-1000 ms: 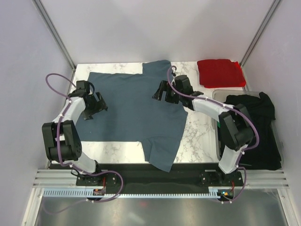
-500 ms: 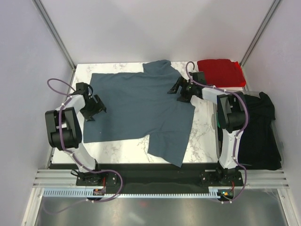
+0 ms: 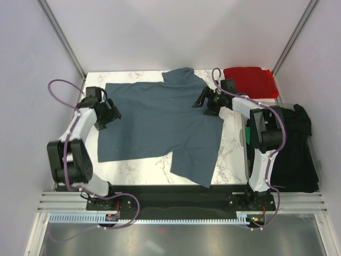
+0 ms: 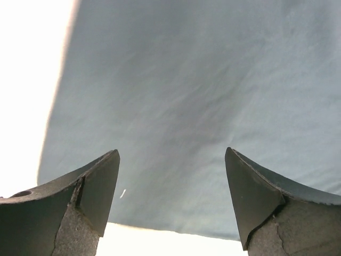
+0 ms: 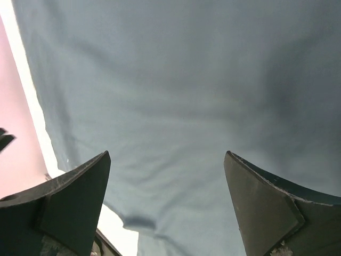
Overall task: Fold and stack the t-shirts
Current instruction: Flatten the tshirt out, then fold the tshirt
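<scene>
— Blue-grey shirt (image 3: 160,125): position check?
— You have it spread flat and unfolded on the marble table (image 3: 234,154). One sleeve points off its far side. The other points off its near side and reaches almost to the table's near edge. The cloth looks softly wrinkled in both wrist views.

— Other shirts?
— Red shirt (image 3: 250,81): folded, lying past the far right corner of the blue-grey shirt, apart from it. Black shirts (image 3: 290,141): a loose heap to the right of the blue-grey shirt, well apart from it.

— Left gripper?
— Your left gripper (image 3: 109,113) is at the blue-grey shirt's left edge, about midway along it. In the left wrist view the fingers (image 4: 98,186) stand wide apart over the cloth. The shirt's edge and bright bare table show beside and behind them. Whether the tips touch the fabric, you cannot tell.

— Right gripper?
— Your right gripper (image 3: 205,101) is at the blue-grey shirt's right edge, just beside the far sleeve. Its fingers (image 5: 80,197) are also spread, with cloth filling the gap below them. A strip of table runs along the shirt's edge on the left of that view. Contact with the cloth: cannot tell.
</scene>
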`<action>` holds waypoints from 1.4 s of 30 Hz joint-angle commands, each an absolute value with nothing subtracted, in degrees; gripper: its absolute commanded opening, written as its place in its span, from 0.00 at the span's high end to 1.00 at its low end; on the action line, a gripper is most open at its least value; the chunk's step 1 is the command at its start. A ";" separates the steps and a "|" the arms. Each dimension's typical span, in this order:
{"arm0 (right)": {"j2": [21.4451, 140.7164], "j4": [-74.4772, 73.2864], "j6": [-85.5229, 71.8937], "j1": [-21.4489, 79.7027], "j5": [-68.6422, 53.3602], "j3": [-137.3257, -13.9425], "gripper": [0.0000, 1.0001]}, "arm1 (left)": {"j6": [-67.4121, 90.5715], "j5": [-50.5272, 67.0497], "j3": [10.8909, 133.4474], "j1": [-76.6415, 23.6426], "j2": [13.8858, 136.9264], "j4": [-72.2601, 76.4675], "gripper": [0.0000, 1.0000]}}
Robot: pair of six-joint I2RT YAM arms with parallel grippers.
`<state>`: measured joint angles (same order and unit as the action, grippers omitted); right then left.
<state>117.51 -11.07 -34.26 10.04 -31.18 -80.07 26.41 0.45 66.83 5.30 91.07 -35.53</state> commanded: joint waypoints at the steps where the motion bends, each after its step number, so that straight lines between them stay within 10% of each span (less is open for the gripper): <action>1: 105.49 -15.19 -29.45 14.58 -27.80 -81.57 0.05 | 34.43 -10.19 59.81 7.55 76.41 -40.42 0.14; 8: 89.58 -16.26 -33.65 23.90 -23.55 -64.47 0.03 | 52.90 -10.63 35.00 12.21 48.35 -39.55 0.16; 32: 55.47 -36.99 -32.87 26.10 -9.24 -44.04 0.02 | 52.74 -8.27 23.99 22.94 63.71 -22.08 0.23; 35: 54.41 -40.16 -33.22 26.02 -7.65 -43.33 0.02 | 52.82 -5.11 24.70 22.94 66.26 -19.96 0.40; 39: 53.97 -43.68 -36.98 26.37 -7.29 -40.62 0.02 | 52.56 -2.46 26.36 22.94 67.85 -18.90 0.89; 42: 52.56 -42.20 -41.29 29.26 -8.87 -35.87 0.06 | 51.94 -1.32 27.33 22.94 66.28 -19.42 0.98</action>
